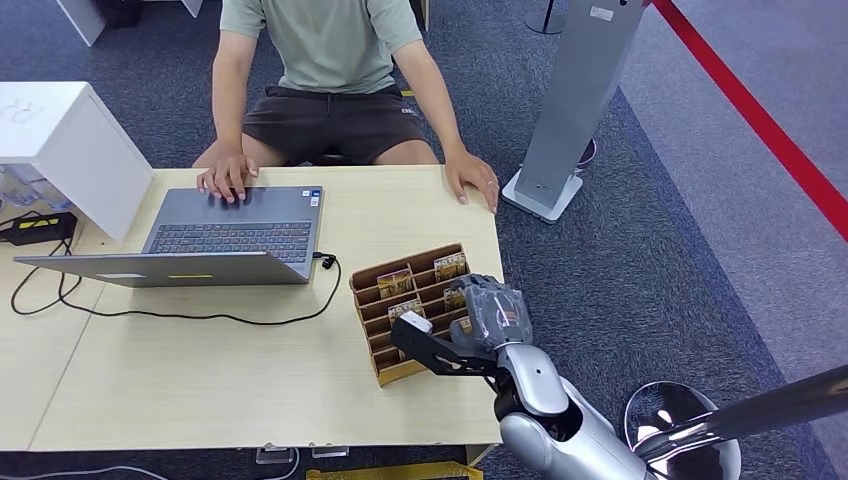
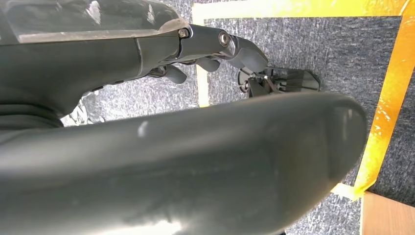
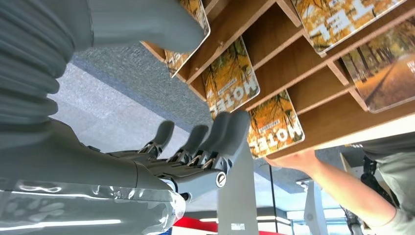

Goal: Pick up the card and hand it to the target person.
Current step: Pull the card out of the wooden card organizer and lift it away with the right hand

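At the upper left of the head view you see a white box (image 1: pixel 62 140) on the pale wooden table (image 1: pixel 200 370), with a black power adapter (image 1: pixel 38 228) beside it. Right of that sits an open grey laptop (image 1: pixel 215 240), a person (image 1: pixel 320 70) resting one hand (image 1: pixel 226 176) on its keyboard and the other hand (image 1: pixel 472 176) on the table edge. Right of centre stands a brown wooden card rack (image 1: pixel 400 325) holding autumn-printed hotel cards (image 1: pixel 395 282). Your right hand (image 1: pixel 492 312) is at the rack's right end; in the right wrist view its fingers (image 3: pixel 230 132) touch a hotel card (image 3: pixel 274 125) in its slot, thumb apart, nothing clamped yet. Your left hand (image 2: pixel 215 49), in its wrist view, hangs over grey carpet with fingers curled on nothing.
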Action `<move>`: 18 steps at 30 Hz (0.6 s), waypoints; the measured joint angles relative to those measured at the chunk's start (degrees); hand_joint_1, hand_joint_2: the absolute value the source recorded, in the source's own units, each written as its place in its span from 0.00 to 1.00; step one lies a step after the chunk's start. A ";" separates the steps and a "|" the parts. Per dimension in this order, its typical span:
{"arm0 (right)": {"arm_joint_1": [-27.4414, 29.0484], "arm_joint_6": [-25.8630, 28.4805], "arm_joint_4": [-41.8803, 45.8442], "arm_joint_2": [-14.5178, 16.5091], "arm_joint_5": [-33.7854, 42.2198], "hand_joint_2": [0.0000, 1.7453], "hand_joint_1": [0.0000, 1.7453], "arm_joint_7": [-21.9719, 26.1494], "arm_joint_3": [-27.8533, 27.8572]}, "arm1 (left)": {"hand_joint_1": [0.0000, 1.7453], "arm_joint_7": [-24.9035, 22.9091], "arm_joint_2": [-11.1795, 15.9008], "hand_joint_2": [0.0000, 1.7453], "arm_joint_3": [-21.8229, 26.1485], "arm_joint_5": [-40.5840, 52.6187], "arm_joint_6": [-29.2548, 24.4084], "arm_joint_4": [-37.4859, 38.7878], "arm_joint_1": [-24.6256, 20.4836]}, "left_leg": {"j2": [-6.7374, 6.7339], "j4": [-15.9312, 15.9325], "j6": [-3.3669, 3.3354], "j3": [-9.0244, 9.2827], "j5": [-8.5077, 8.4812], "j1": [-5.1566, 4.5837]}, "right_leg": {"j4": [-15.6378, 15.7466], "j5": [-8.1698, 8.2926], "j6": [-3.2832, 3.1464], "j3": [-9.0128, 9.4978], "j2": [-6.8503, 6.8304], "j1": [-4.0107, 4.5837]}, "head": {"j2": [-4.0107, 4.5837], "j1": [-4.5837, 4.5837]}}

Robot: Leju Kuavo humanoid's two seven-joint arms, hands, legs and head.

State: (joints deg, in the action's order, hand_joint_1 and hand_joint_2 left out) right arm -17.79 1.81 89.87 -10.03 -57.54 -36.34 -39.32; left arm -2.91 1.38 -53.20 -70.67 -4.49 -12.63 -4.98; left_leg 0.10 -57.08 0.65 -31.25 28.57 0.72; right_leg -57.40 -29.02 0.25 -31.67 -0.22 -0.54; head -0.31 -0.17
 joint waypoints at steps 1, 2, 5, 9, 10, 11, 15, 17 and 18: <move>0.02 0.02 0.27 -0.09 -0.02 1.00 0.48 -0.13 0.01 | 0.00 0.00 0.00 0.00 0.00 -0.04 0.01 0.00 0.00 | 0.00 0.00 0.00 0.00 0.00 0.00 | 0.00 0.00 0.00 0.00 0.00 0.00 | 0.00 0.01; 0.06 0.03 0.54 -0.17 -0.03 1.00 0.52 -0.23 0.01 | 0.00 0.00 0.00 0.00 0.00 -0.08 0.01 0.00 0.00 | 0.00 0.00 0.00 0.00 0.00 0.00 | 0.00 0.00 0.00 0.00 0.00 0.00 | 0.00 0.01; 0.19 -0.07 1.03 -0.32 -0.01 1.00 0.59 -0.35 0.01 | 0.00 0.01 0.00 0.00 0.00 -0.16 0.03 0.00 0.00 | 0.00 0.00 0.00 0.00 0.00 0.00 | 0.00 0.00 0.00 0.00 0.00 0.00 | 0.00 0.03; 0.26 -0.26 0.90 -0.33 0.39 1.00 0.53 -0.36 -0.04 | 0.00 0.02 0.00 0.00 0.00 -0.19 0.05 0.00 0.00 | 0.00 0.00 0.00 -0.01 0.00 0.00 | 0.00 0.00 0.00 0.00 0.00 0.00 | 0.00 0.03; 0.27 -0.28 0.78 -0.33 0.51 1.00 0.53 -0.36 -0.07 | 0.00 0.02 0.00 0.00 0.00 -0.20 0.05 0.00 -0.01 | 0.00 0.00 0.00 -0.01 0.00 0.00 | 0.00 0.00 0.00 0.00 0.00 0.00 | 0.00 0.02; 0.28 -0.29 0.61 -0.32 0.61 1.00 0.53 -0.36 -0.11 | 0.00 0.02 0.00 0.00 0.00 -0.22 0.05 0.00 -0.01 | 0.00 0.00 0.00 -0.02 0.00 0.00 | 0.00 0.00 0.00 0.00 0.00 0.00 | 0.00 0.02; 0.28 -0.28 -0.31 -0.30 1.21 1.00 0.52 -0.34 -0.25 | 0.00 0.02 0.00 0.00 0.00 -0.32 0.07 0.00 -0.01 | 0.00 0.00 0.00 -0.03 0.00 0.00 | 0.00 0.00 0.00 0.00 0.00 0.00 | 0.00 -0.01; 0.28 -0.28 -0.82 -0.28 1.43 1.00 0.53 -0.31 -0.33 | 0.00 0.02 0.01 0.00 0.00 -0.33 0.08 0.00 -0.02 | 0.00 0.00 0.00 -0.03 0.00 0.00 | 0.00 0.00 0.00 -0.01 0.00 0.00 | 0.00 -0.02; 0.28 -0.28 -1.09 -0.28 1.54 1.00 0.53 -0.29 -0.38 | 0.00 0.02 0.02 0.00 0.00 -0.34 0.08 0.00 -0.02 | 0.01 0.00 0.00 -0.03 0.00 0.00 | 0.00 0.00 0.00 -0.01 0.00 0.00 | 0.00 -0.01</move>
State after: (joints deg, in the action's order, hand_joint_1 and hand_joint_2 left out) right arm -17.50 1.53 88.77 -10.32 -56.00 -36.63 -39.70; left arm -2.89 1.39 -53.20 -71.01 -4.42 -12.63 -5.00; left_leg 0.10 -57.07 0.65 -31.28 28.58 0.72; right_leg -57.40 -29.02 0.25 -31.67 -0.22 -0.54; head -0.31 -0.19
